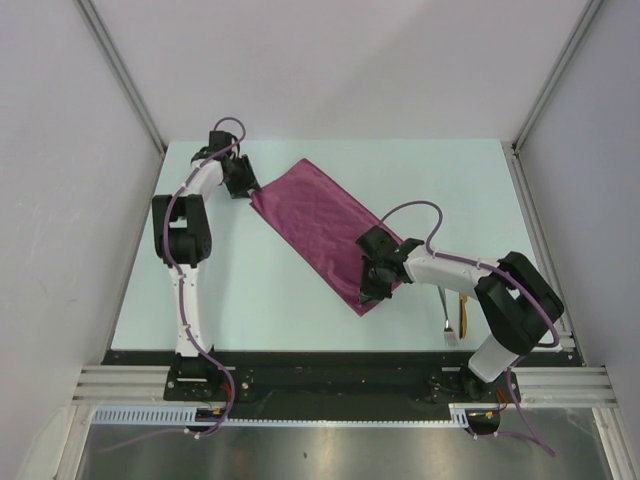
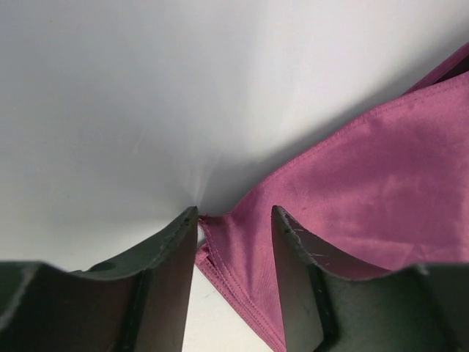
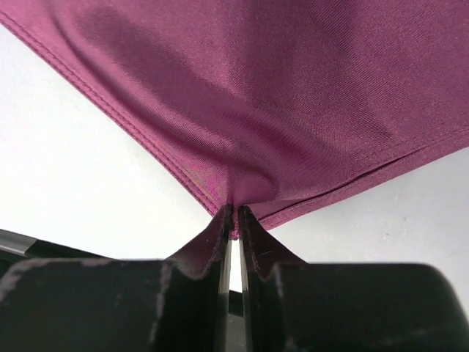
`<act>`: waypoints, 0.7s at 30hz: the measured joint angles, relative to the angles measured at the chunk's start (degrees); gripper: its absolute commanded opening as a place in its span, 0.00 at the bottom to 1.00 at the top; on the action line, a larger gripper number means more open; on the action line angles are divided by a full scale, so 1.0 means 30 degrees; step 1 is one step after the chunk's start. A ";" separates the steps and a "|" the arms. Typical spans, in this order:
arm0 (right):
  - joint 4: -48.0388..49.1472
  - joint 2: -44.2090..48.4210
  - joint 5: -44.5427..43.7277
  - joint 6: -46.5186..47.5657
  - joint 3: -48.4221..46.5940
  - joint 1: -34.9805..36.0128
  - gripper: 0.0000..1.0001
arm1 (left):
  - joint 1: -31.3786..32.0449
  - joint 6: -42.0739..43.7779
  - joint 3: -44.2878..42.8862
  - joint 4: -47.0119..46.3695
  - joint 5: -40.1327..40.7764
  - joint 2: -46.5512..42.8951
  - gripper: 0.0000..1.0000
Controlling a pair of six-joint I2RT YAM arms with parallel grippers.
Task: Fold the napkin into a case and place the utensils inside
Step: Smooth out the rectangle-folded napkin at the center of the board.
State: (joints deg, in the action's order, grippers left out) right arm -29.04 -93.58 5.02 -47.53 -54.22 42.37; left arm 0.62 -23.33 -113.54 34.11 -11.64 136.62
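The folding is the step in hand, and by the look of it nothing has gone inside yet. The napkin (image 1: 320, 225) lies on the table (image 1: 250, 290) as a doubled oblong band, running aslant from about 11 o'clock of the table's middle down to about 5 o'clock. Doubled hems show at both of its ends in the wrist views. The left gripper (image 2: 234, 213) sits at the far, 11 o'clock end. Its jaws stand moderately apart with the cloth's corner lying loose between them, the tip just against the left finger, pinched by neither. The right gripper (image 3: 233, 214) is at the near, 5 o'clock end, its fingers (image 3: 216, 246) drawn nearly together and nipping the hemmed edge, so the fabric puckers towards the pinch. The utensils wait well apart from the cloth at about 4 o'clock, by the right arm. These are a silver piece (image 1: 450, 328), too small to tell its kind, and a golden one (image 1: 462, 303) just beside it, partly hidden under the arm. I judge that the band is not yet a proper case. The next move likely calls for another fold to make a pocket, laid flat with its mouth left open, before either arm reaches for the cutlery.
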 measured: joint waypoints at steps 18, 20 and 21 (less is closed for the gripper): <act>-0.0095 0.1195 0.0000 0.0000 0.0984 -0.0495 0.05 | 0.0029 0.0466 -0.0015 0.1260 0.0765 -0.0758 0.53; -0.0080 0.1239 0.0000 0.0000 0.1093 -0.0510 0.05 | 0.0036 0.0474 -0.0007 0.1290 0.0801 -0.0758 0.52; -0.0080 0.1275 0.0007 0.0000 0.1180 -0.0510 0.06 | 0.0036 0.0474 -0.0007 0.1326 0.0816 -0.0758 0.52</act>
State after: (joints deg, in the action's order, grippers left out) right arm -29.28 -89.76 5.04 -47.53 -50.68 40.84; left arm 0.73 -21.91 -113.56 38.09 -9.19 134.34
